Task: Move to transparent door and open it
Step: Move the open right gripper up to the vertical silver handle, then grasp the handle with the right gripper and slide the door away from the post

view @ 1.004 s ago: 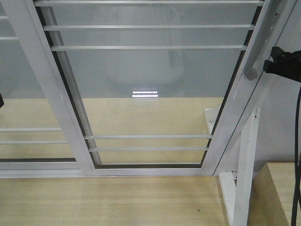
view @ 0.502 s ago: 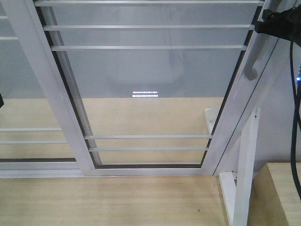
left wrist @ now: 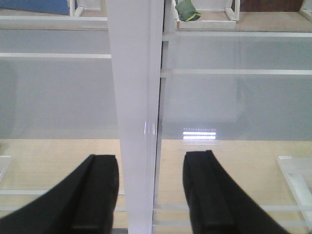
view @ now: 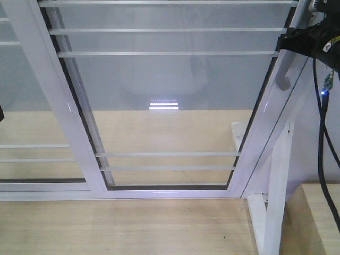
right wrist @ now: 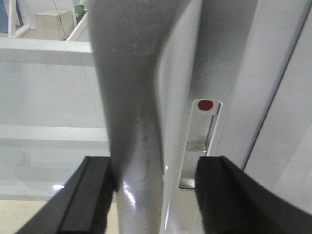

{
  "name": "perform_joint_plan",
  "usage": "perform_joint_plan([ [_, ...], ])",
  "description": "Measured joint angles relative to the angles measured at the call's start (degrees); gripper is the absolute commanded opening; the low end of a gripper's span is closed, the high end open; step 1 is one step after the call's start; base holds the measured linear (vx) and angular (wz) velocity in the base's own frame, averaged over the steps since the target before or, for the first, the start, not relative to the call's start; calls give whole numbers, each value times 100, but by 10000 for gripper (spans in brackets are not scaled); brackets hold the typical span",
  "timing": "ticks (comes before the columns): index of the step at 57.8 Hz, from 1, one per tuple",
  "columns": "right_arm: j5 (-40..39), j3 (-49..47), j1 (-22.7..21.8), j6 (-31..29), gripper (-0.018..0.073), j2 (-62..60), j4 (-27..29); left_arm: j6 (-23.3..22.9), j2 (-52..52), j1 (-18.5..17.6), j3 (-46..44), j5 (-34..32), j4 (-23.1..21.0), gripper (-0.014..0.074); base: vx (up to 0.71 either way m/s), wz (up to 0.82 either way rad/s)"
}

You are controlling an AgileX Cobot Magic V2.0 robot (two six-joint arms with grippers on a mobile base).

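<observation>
Tall clear-glass transparent door (view: 170,95), white metal frame, thin horizontal white bars: fills the centre of the front view, just right of a neighbouring white-framed glass panel (view: 26,106).
Curved grey pull handle (view: 285,73): on the door's right stile, upper right.
Right gripper (right wrist: 156,200): jaws parted, straddling the pull handle, one pad against it, the other apart.
Left gripper (left wrist: 152,195): jaws wide, either side of a white vertical frame post (left wrist: 134,97).

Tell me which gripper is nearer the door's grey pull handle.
Right. The right gripper has the pull handle between its open fingers. The left gripper, also open, faces a white frame post, with no handle in its view.
</observation>
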Motion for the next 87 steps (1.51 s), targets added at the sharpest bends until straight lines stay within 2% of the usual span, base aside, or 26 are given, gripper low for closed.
perform_joint_plan([
  [7, -28, 0, 32, 1, 297, 7, -44, 0, 0, 0, 0, 5, 0, 444, 0, 0],
  [37, -176, 0, 500, 0, 296, 89, 120, 0, 0, 0, 0, 150, 0, 444, 0, 0],
  [59, -634, -33, 1306, 6, 296, 312, 193, 0, 0, 0, 0, 150, 0, 444, 0, -1],
  [78, -713, -57, 2164, 11, 303, 375, -123, 0, 0, 0, 0, 150, 0, 444, 0, 0],
  [87, -645, -57, 2417, 22, 337, 375, -198, 0, 0, 0, 0, 150, 0, 444, 0, 0],
])
